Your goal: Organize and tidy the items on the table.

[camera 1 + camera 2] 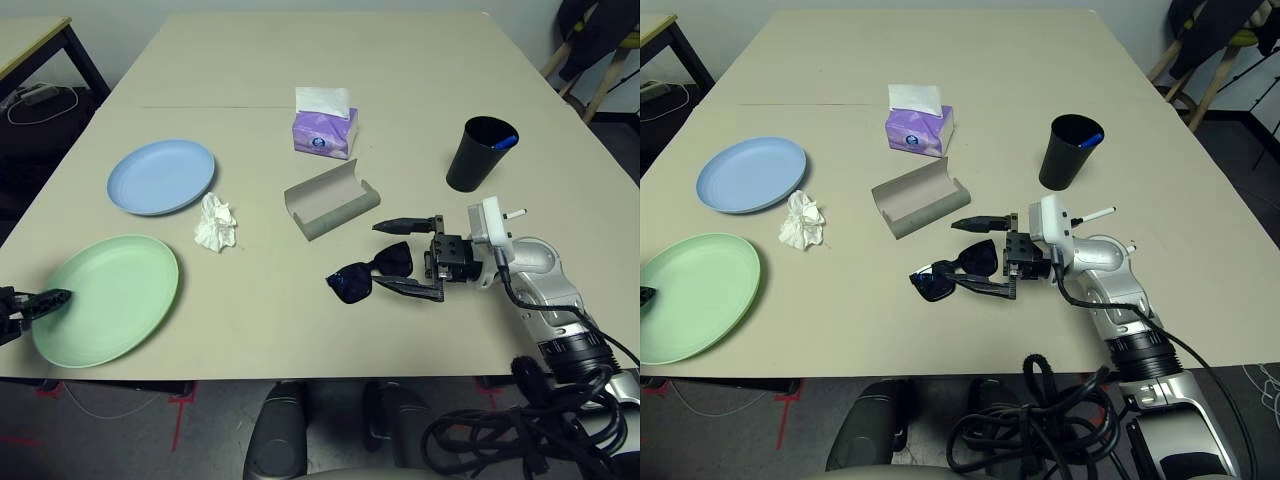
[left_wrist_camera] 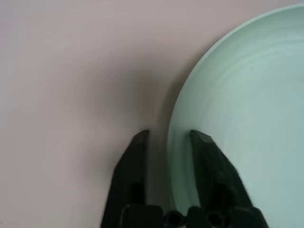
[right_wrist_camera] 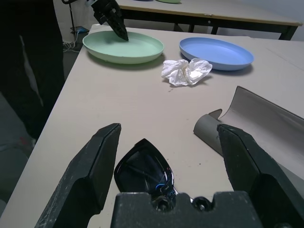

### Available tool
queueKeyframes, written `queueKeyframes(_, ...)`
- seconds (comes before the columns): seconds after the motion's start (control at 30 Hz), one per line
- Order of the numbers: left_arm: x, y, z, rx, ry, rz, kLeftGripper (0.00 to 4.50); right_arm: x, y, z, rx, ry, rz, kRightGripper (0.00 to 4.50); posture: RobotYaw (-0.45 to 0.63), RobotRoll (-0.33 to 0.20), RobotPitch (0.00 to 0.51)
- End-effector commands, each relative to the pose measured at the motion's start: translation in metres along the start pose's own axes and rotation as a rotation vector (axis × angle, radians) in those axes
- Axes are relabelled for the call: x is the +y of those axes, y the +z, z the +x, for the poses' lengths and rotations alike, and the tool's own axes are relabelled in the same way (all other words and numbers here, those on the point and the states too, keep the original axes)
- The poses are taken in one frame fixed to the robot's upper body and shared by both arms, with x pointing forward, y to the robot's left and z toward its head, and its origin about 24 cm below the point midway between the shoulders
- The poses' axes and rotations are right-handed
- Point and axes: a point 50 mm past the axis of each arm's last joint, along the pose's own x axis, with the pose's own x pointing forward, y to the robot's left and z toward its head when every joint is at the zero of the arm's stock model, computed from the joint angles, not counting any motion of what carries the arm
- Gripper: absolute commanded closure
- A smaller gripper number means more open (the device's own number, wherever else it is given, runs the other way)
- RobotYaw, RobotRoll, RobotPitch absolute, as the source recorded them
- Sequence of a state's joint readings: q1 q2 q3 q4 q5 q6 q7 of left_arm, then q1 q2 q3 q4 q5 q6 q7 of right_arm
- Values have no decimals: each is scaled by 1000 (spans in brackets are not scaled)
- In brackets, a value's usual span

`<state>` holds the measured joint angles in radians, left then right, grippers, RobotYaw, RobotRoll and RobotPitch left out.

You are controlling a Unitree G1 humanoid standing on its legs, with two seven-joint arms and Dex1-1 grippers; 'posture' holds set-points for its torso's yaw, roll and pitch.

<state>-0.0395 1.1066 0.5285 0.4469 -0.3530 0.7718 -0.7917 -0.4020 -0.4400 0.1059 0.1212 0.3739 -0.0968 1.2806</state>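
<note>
left gripper (image 2: 168, 137) closing on green plate (image 1: 110, 295) rim — stiff, light, slick; hold rim edge. right gripper (image 3: 166, 137) wide open, empty.

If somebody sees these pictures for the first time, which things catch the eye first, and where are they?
The right gripper, fingers wide open, hovers above the black sunglasses near the table's middle, beside the open grey glasses case. At the near left corner, the left gripper's fingers straddle the rim of the pale green plate.
</note>
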Motion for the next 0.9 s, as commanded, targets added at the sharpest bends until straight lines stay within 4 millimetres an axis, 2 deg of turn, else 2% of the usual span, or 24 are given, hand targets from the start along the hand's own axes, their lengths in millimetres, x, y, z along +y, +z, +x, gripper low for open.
queueKeyframes(0.03,1,1,1,2,7,-14,4165,0,1,1,4,6,-10,0,215,0,143)
queueKeyframes(0.07,1,1,2,-1,3,-19,4460,0,0,1,6,6,-11,0,215,0,143)
queueKeyframes(0.53,-15,9,11,-14,-91,-54,4460,-4,0,1,13,-4,-22,0,207,0,137)
queueKeyframes(0.9,-22,30,11,-127,-115,-237,4460,-4,0,2,17,-9,-27,0,196,0,132)
